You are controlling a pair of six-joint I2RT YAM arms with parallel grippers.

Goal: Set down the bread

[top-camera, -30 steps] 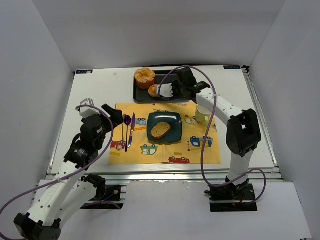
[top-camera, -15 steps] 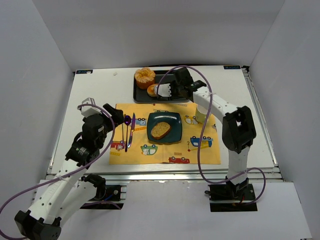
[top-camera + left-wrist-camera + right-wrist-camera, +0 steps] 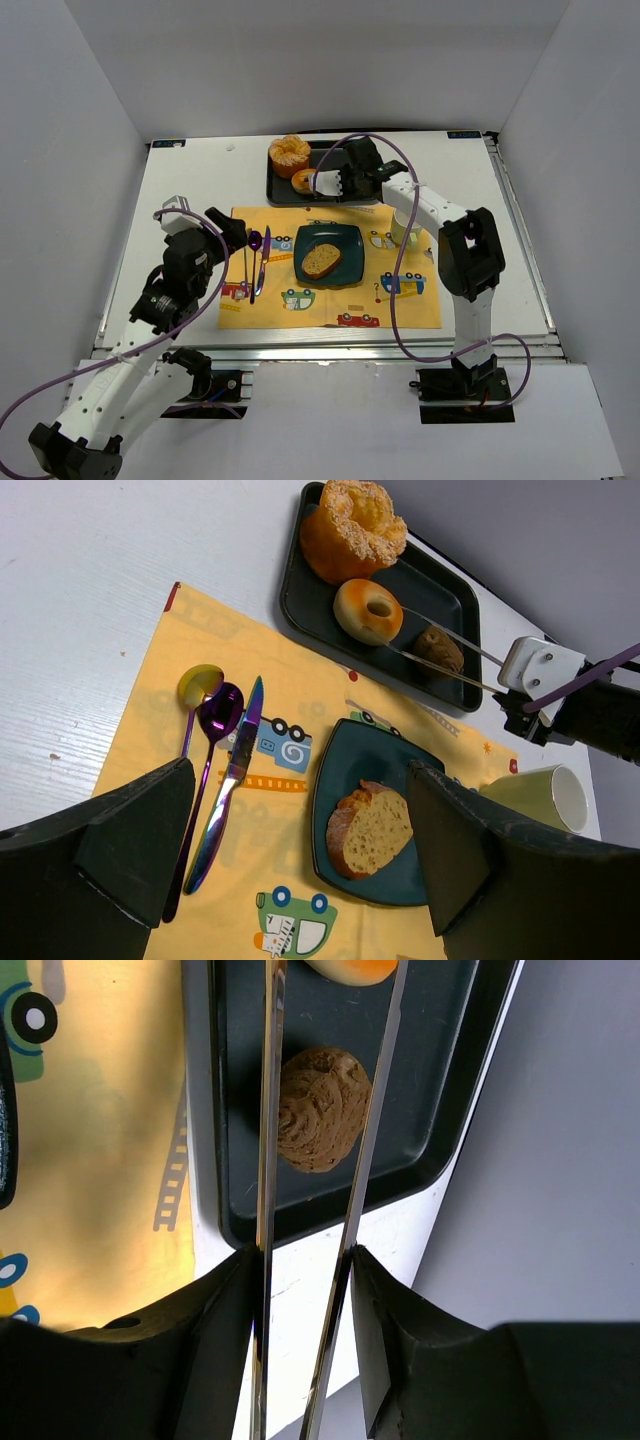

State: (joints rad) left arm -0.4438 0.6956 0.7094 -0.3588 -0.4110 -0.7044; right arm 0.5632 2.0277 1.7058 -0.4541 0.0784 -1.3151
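The bread, a tan slice with a brown crust, lies on a dark teal plate on the yellow placemat; it also shows in the left wrist view. My left gripper is open and empty, above the placemat left of the plate. My right gripper is shut on metal tongs held over the black tray. The tongs' two arms straddle the brown muffin, and their tips reach the ring donut.
A large orange pastry sits at the tray's left end. Two spoons and a knife lie on the placemat left of the plate. A pale green cup stands right of the plate, under the right arm.
The right arm's elbow has swung left and the wrist with the tongs has shifted slightly over the tray. The bread and the left arm have stayed put.
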